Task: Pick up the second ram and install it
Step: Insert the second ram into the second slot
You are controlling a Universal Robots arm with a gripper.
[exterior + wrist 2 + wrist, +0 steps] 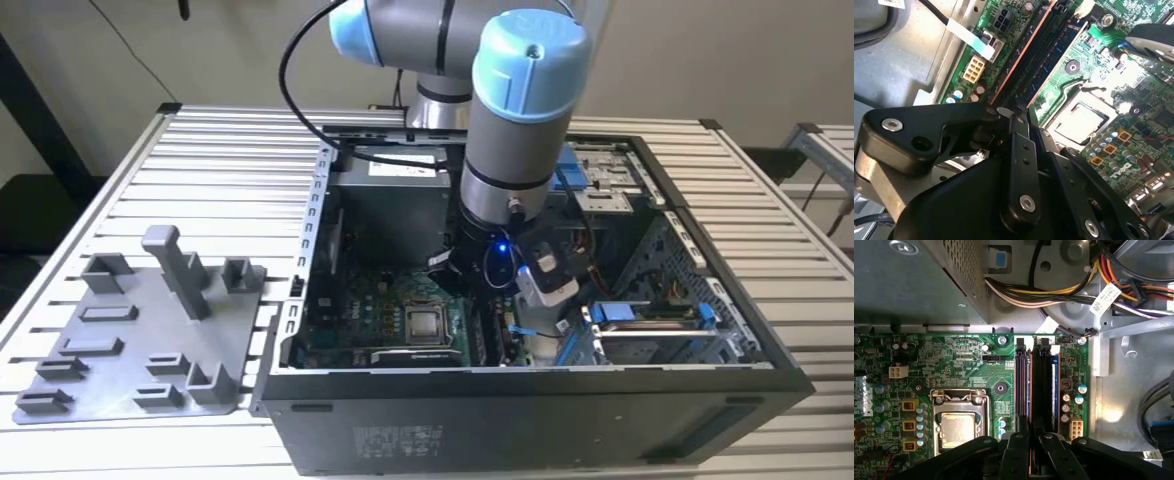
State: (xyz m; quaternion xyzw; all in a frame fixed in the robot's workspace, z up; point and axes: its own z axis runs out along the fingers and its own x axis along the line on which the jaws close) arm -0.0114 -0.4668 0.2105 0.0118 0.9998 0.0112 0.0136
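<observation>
Tool (1029,432) over ram (1054,390) in slot (case walls close).

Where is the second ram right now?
In the first wrist view the second ram appears to stand on edge in the motherboard slots, straight out from the hand, between the processor socket and a blue-faced stick.
</observation>
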